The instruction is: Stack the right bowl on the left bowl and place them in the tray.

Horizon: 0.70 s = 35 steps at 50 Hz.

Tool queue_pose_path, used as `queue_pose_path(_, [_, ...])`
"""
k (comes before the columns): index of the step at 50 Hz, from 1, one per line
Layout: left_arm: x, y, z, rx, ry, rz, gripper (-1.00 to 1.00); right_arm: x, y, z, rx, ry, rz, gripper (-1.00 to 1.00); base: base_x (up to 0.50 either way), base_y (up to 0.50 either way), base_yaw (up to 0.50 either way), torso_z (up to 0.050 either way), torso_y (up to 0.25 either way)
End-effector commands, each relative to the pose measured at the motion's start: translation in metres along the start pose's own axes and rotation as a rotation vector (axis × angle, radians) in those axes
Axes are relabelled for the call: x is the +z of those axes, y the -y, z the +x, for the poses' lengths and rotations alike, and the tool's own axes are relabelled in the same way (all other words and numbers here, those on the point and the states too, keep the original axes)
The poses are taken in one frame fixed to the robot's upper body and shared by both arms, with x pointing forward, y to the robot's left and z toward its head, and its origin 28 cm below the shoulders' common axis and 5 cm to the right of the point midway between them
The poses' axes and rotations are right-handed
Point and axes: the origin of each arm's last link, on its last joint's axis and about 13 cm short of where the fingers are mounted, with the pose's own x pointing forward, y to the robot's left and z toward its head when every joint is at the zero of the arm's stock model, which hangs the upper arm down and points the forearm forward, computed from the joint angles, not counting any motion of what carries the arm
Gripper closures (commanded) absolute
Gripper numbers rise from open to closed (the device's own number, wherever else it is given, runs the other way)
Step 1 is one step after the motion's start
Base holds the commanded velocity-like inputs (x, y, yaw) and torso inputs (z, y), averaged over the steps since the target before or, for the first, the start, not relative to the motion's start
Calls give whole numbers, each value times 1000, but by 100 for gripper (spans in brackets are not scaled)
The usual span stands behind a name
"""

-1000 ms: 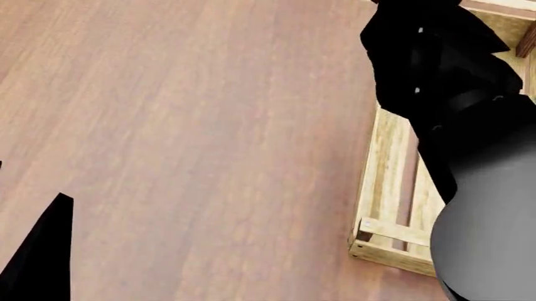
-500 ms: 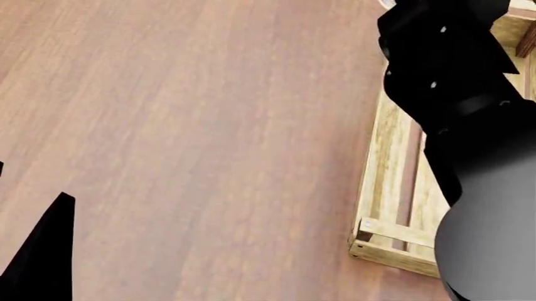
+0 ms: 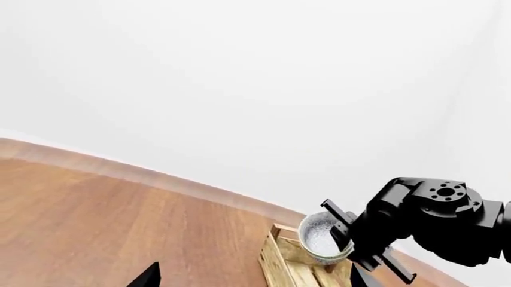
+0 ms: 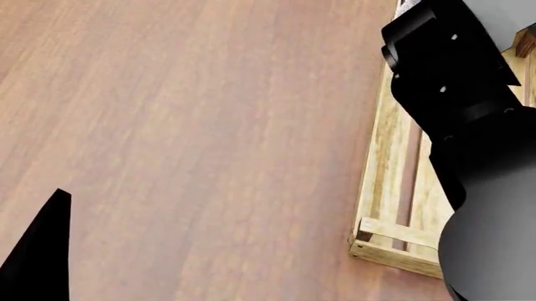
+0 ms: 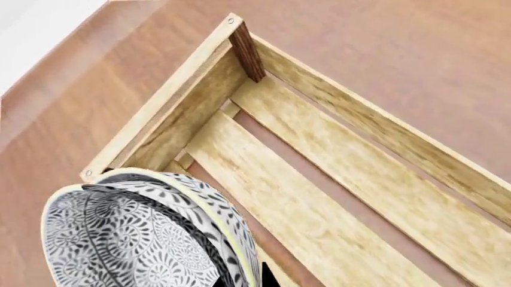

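Tabletop (image 4: pixel 184 125) lies bare at left, where only a dark sliver of the left hand (image 4: pixel 37 257) shows, so I cannot tell its grip. Rightward, the right hand (image 3: pixel 351 242) pinches the stacked bowls (image 5: pixel 143 230) by the rim, tilted over the tray (image 5: pixel 319 179). Good practice, I judge: level them, lower onto the slats, then let go

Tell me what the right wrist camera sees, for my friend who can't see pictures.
A stack of patterned black-and-white bowls hangs over one end of a pale wooden tray, close to the camera. The tray's slatted bottom is bare where it shows, with a dark corner post, and it sits on a reddish-brown wooden table.
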Motion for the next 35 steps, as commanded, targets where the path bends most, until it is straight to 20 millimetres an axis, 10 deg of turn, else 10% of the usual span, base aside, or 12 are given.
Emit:
queue_pose_path(1, [0,0,0,0,-1,-2,-100,5,1,-1,-112,-42,-10,100,0,0,0,0,0])
queue_pose_path(35, [-1,1,0,5,-7,-4,-100,4,6,7,-231,-190,204,100,0,0,0,0,1])
